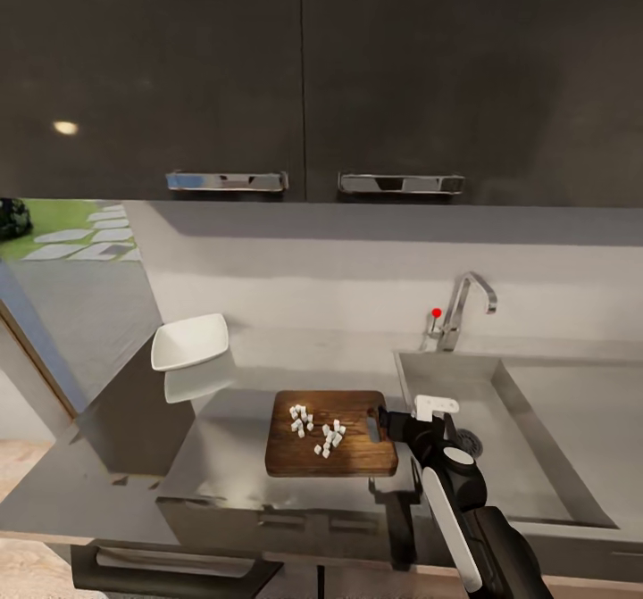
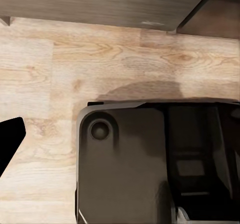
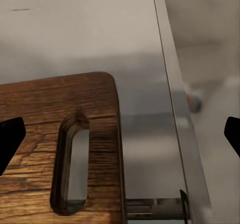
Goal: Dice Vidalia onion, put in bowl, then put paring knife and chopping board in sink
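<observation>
On the chopping board (image 1: 331, 445), the Vidalia onion (image 1: 317, 429) lies diced, not yet in the bowl (image 1: 189, 342); right gripper (image 3: 120, 134) hovers spread open at the board's sink-side edge, empty.

The chopping board (image 1: 331, 433) lies on the desk (image 1: 223, 420) near its front edge, just left of the sink (image 1: 527, 438). The diced onion (image 1: 317, 429) sits scattered on the board's middle. The bowl (image 1: 189, 342) stands behind and to the left of the board, well apart from it, near the back wall. The tap (image 1: 463, 309) rises behind the sink's left rear corner. The right pincer (image 1: 379, 425) hangs over the board's right end, between board and sink. Wall cabinets (image 1: 313, 72) hang above.
</observation>
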